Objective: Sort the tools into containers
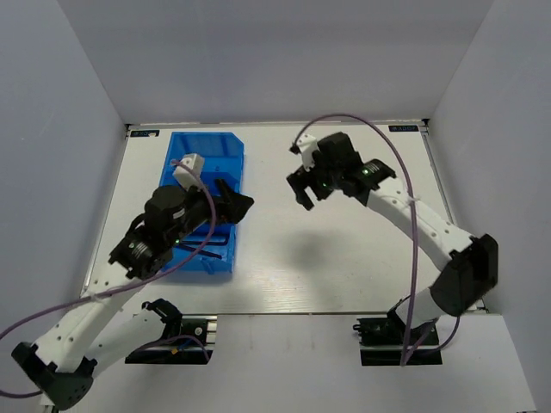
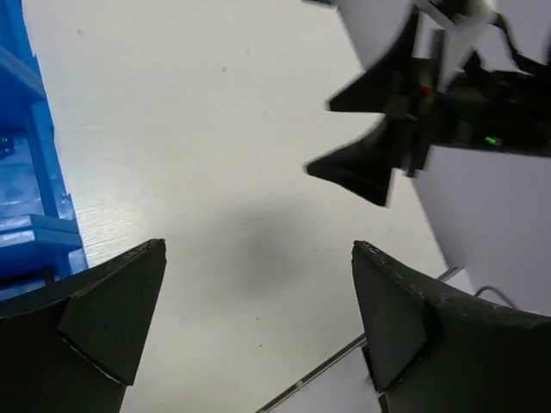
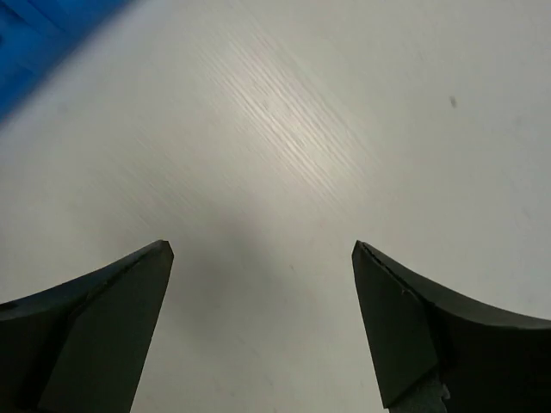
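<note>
Tools: at least two show, thin dark ones in the blue bin's point(image 1: 225, 148) near compartment, by the table's point(image 1: 344, 267) left edge. They look light, stiff and slippery, so pinch each mid-shank. The left gripper point(image 2: 258, 254) and right gripper point(image 3: 263, 249) both gape empty.

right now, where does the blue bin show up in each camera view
top external: blue bin left of centre, towards the far edge
left wrist: blue bin along the left edge
right wrist: blue bin blurred, in the top left corner
shared landmark: the white table, bare beside it in all three
</note>
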Available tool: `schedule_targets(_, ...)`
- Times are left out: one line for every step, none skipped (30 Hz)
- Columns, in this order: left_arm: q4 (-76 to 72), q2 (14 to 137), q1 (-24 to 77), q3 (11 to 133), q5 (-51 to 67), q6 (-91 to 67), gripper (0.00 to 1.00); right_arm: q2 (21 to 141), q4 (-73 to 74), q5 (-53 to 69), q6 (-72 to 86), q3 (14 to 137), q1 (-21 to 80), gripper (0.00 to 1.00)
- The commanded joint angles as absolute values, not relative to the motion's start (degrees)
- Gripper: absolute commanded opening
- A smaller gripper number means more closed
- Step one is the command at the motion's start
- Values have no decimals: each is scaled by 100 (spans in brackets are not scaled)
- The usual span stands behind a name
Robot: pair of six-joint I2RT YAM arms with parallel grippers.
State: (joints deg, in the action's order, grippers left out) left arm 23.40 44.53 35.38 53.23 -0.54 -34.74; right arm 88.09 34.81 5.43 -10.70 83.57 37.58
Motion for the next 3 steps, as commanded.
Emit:
schedule_targets(2434,4842,3542,5448,149,-3077,99,7957,3630,-903,-1414,7430,3701,91)
schedule_targets(2487,4912,3542,5528,149,-2989,99,7832,3586,-992,-1406,7166,3683,91)
schedule_targets(2487,4974,3542,5528,89,-2806,99,7683,3569,-993,-1458,7050,3648,91)
